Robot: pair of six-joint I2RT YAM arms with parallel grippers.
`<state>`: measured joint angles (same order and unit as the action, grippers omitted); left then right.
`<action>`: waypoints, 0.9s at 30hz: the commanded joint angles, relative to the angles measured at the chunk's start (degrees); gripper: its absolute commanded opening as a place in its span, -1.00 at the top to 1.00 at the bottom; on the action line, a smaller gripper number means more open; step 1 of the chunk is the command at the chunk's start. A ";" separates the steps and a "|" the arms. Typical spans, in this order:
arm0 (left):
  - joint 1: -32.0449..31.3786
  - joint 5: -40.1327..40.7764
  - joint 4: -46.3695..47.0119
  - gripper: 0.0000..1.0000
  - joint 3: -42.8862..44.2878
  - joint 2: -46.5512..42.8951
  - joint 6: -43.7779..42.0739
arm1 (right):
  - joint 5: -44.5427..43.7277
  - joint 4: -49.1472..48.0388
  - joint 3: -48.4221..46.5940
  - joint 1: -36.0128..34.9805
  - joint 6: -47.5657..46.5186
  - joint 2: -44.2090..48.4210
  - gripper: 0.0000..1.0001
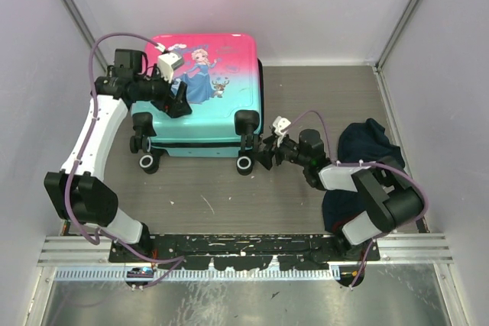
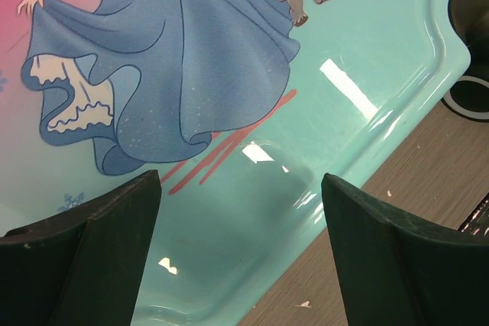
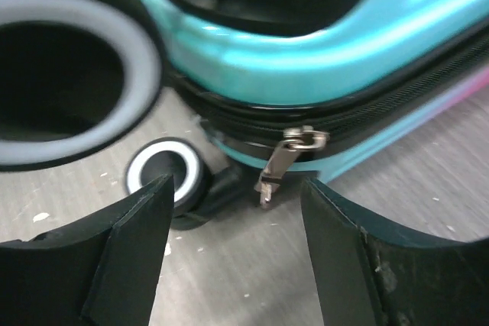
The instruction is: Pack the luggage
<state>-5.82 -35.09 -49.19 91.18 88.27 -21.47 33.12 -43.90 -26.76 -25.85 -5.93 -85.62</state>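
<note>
Glossy hard plastic, the luggage (image 1: 206, 97) lies flat near the surface's far edge, left of middle: stiff, slippery, probably light. The left pincer (image 2: 241, 188) gapes over it. The right pincer (image 3: 237, 188) stands apart facing the zipper pull (image 3: 286, 159), likely the best hold.

Right gripper (image 3: 237, 188) jaws apart below luggage (image 3: 306, 51) zipper pull (image 3: 284, 159); blurred ring (image 3: 143, 74) beside, probably a wheel.

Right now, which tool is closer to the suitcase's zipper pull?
The right. The right tool faces the zipper pull, just short of it, beside a wheel. The left tool is above the suitcase's printed shell, farther off.
</note>
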 commanded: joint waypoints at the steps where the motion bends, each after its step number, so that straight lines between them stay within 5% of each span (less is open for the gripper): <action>1: -1.38 0.54 -0.17 -0.73 1.07 -2.71 -1.48 | -11.25 -10.41 -2.51 -0.04 -0.44 -3.47 -0.43; 7: -7.30 2.57 -4.71 -0.73 0.89 -4.37 -7.39 | -12.07 -14.91 -5.67 -0.05 1.34 -6.75 -0.20; 11: -12.23 3.74 -6.06 -0.73 -1.64 -7.18 -7.48 | -8.89 -16.67 -6.42 -0.04 2.24 -6.63 0.45; 15: -17.20 5.05 -5.13 -0.80 -6.15 -11.78 -3.90 | -2.97 -15.59 -6.71 -0.25 1.37 -5.87 0.89; 27: -17.29 8.86 -8.24 -0.88 -12.45 -20.82 6.09 | -4.47 -18.00 -9.61 -11.95 7.98 -7.09 0.99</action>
<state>-23.44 -26.44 -56.10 80.86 73.36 -19.44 27.16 -50.57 -30.94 -30.13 -2.55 -93.67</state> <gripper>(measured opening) 0.938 0.141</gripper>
